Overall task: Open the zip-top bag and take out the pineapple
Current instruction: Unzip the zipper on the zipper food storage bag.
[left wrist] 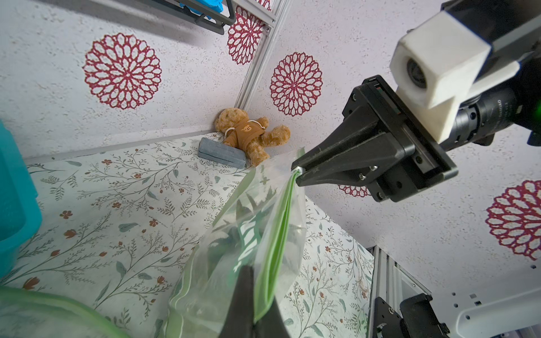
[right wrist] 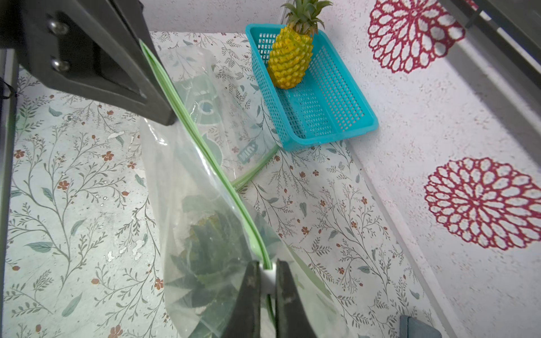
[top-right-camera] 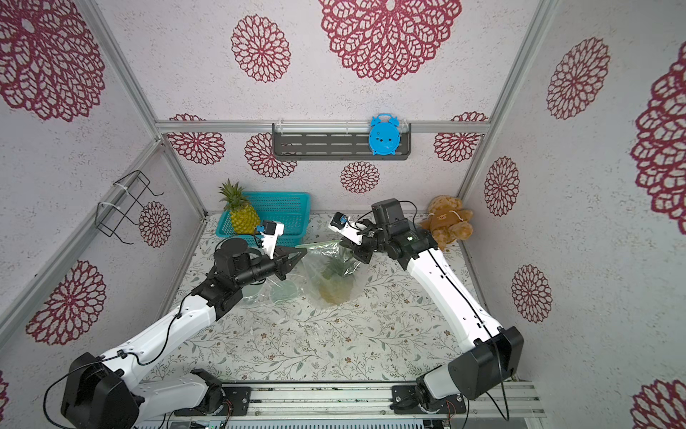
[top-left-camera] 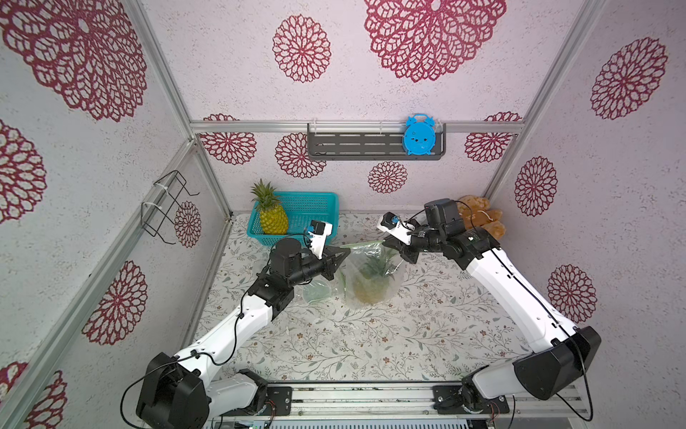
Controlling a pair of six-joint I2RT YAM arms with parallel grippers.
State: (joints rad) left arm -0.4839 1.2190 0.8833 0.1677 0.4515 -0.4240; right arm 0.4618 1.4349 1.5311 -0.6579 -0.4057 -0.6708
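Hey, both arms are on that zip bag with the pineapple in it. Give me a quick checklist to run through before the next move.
1. Left gripper shut on the zip-top bag's top edge: ok.
2. Right gripper shut on the white slider: ok.
3. Green seal stretched straight between the grippers: ok.
4. Seal opened: not ok, its strips look pressed together along the whole stretch.
5. Pineapple inside the bag, leaves toward the seal: ok.
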